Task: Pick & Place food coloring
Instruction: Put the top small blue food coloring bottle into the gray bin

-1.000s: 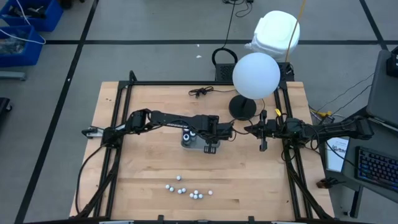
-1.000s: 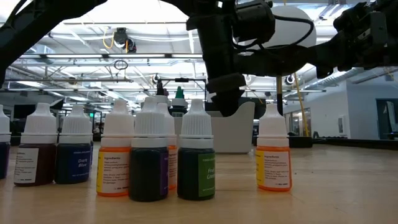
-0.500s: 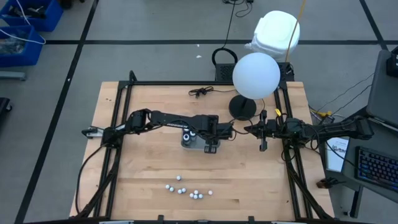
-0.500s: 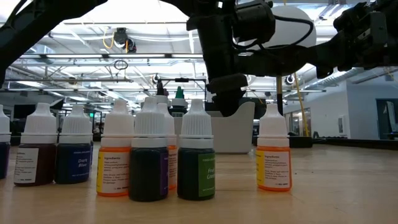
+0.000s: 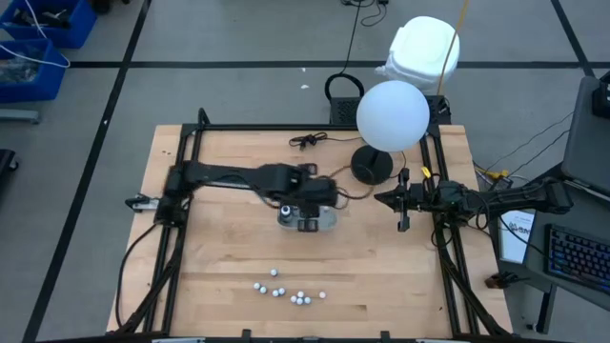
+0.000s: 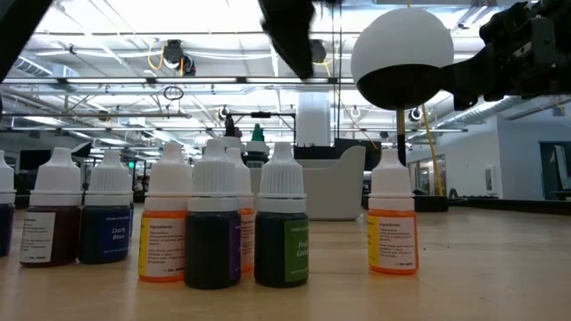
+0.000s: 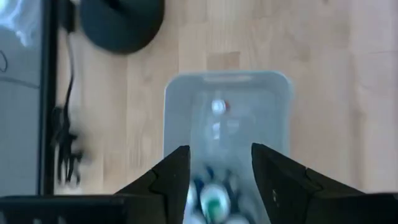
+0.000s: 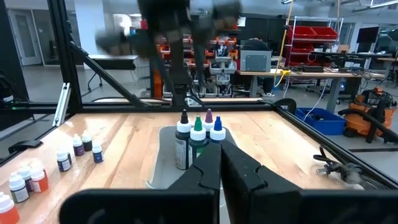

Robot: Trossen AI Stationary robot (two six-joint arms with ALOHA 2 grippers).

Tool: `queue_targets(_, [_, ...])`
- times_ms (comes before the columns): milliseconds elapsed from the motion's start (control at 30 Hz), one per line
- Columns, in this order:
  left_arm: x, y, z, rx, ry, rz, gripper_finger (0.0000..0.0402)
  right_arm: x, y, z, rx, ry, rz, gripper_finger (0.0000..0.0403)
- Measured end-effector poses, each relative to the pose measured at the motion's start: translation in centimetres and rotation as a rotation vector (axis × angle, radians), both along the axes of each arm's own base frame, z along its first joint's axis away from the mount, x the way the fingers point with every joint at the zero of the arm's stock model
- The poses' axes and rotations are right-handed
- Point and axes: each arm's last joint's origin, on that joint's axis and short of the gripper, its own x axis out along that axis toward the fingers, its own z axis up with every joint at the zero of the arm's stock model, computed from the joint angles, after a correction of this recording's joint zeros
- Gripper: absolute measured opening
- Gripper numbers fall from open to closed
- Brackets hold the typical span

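Several dark food coloring bottles with pale, teal and purple tops stand upright in a grey tray at the table's middle. They also show under my left gripper's fingers. My left gripper hangs open above the tray, pointing steeply down, with nothing between its fingers. Several tiny white-capped bottles stand upright near the table's front edge, some orange, green and dark. My right gripper waits shut at the right side, pointing level at the tray.
A lamp with a white globe and a round black base stands behind the tray, with a black cable lying near the far edge. Black frame rails run along the table's sides. Bare wood lies between the tray and the tiny bottles.
My left gripper has risen well above the tray and drawn back a little toward the table's left edge. In the low view it has gone almost out of the top of the picture. The bottles in the tray stay upright.
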Motion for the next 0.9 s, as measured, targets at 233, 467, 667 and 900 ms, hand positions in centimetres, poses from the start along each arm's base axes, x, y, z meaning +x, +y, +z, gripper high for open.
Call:
queue_targets(233, [-9.0, -3.9, 7.3, 0.046, -0.06, 0.09, 0.0103, 0.0, 0.0, 0.0, 0.003, 0.003, 0.0, 0.0])
queue_targets(467, [-16.8, -7.7, 5.9, 0.09, -0.25, 0.132, 0.0008, 0.0, 0.0, 0.0, 0.02, 0.001, 0.001, 0.0])
queue_targets(667, [-20.8, -9.4, -2.0, 0.016, -0.357, 0.001, 0.0006, 0.0, 0.0, 0.0, 0.02, 0.002, -0.002, 0.0])
queue_targets(900, [-22.6, -9.1, -11.5, 0.157, -0.609, -0.086, 0.0005, 0.0, 0.0, -0.1, 0.014, 0.013, -0.003, 0.0])
